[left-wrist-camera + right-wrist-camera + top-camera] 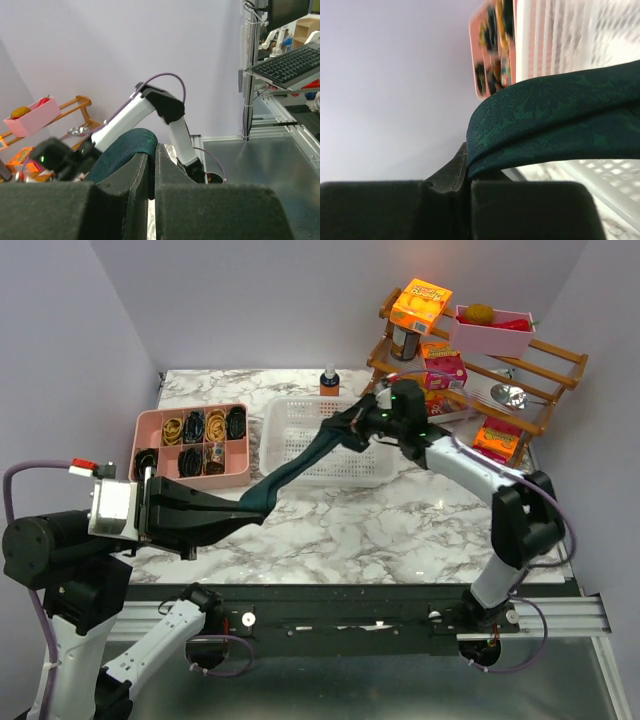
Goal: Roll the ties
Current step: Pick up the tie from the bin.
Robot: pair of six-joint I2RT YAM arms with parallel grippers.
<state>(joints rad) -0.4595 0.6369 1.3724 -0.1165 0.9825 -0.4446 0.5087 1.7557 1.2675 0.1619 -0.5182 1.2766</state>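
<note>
The tie (300, 465) looks limp and slippery, so my left gripper (243, 512) and right gripper (362, 426) both clamp across its width.

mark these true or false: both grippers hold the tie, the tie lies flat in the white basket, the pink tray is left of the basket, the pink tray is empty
1. Both grippers hold the tie: true. The left gripper and right gripper each pinch it.
2. The tie lies flat in the white basket: false. It is stretched in the air between the grippers, crossing the basket's front edge.
3. The pink tray is left of the basket: true.
4. The pink tray is empty: false. Its compartments hold rolled items.
</note>
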